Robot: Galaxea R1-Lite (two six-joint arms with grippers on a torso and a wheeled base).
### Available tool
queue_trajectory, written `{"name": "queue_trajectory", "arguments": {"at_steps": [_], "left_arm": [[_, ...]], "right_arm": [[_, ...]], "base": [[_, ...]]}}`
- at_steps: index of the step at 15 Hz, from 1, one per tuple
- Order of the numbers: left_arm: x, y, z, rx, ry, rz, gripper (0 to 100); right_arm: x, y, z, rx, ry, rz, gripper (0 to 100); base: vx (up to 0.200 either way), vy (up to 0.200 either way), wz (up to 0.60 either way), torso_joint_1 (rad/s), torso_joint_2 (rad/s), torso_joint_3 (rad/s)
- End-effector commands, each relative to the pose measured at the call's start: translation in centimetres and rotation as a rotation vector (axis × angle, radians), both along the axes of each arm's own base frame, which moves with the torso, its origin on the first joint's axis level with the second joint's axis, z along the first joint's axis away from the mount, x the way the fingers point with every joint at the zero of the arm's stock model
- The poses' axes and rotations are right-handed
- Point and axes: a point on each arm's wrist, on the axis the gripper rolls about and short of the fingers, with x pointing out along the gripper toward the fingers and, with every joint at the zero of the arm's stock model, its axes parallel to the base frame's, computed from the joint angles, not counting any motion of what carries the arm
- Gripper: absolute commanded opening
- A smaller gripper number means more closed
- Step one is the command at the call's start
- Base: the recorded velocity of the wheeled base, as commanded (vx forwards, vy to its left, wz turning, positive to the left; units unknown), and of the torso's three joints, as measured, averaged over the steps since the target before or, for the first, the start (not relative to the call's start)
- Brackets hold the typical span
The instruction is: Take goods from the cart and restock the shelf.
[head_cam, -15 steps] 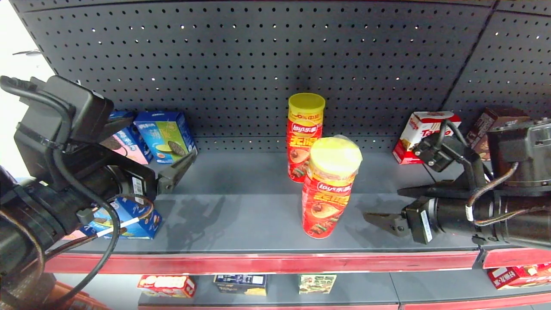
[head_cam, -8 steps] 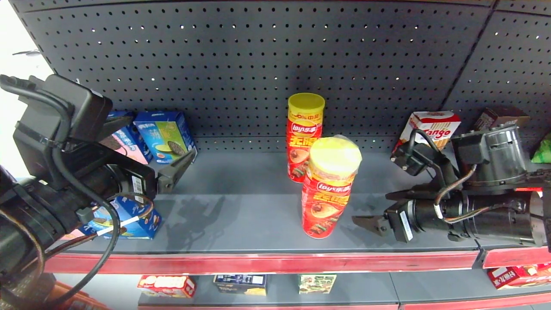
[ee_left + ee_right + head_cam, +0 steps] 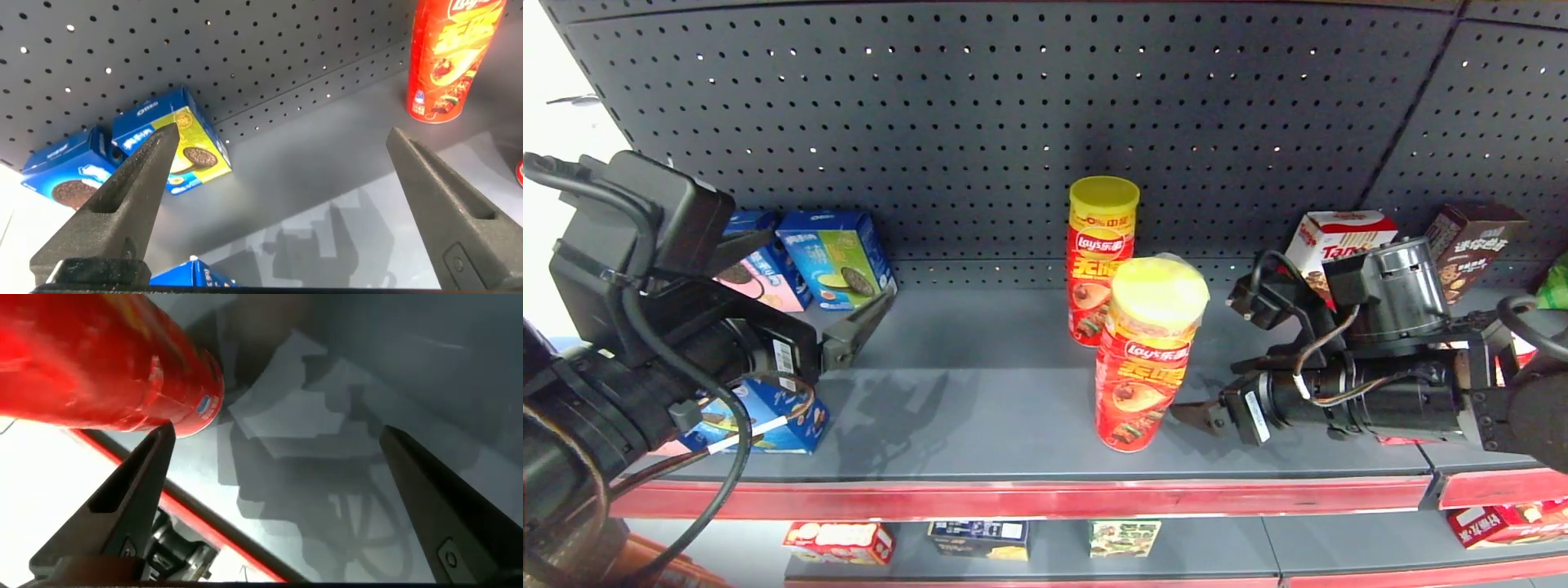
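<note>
While spread wide and gripping nothing, hangs at centre right of the frame: right pincer (image 3: 1205,388), lower fingertip just beside the base of the front chip can (image 3: 1150,355), can outside the gap. Front chip can upright on the grey shelf (image 3: 980,408), centre of frame; rear chip can (image 3: 1101,257) upright just behind it, nearer the pegboard (image 3: 980,114). Left pincer (image 3: 282,135) at left of frame, likewise spread and empty, near a blue cookie box (image 3: 837,257).
</note>
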Motion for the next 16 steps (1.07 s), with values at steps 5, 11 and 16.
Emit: {"name": "queue_trajectory", "arguments": {"at_steps": [5,11,16], "left_arm": [[0.0,0.0,-0.3,0.005,0.010,0.000,100],[-0.2,0.1,-0.7,0.008,0.020,0.001,100],[-0.6,0.3,-0.3,-0.001,0.004,0.003,100]], "right_arm": [[1.0,0.5,-0.5,-0.006,0.011,-0.003,100],[1.5,0.9,-0.7,-0.007,0.015,0.001,100],[2.1,1.5,-0.7,-0.005,0.011,0.008,100]], "base": [[0.000,0.000,0.00,0.000,0.00,0.000],[0.000,0.000,0.00,0.000,0.00,0.000],[0.000,0.000,0.00,0.000,0.00,0.000]]}}
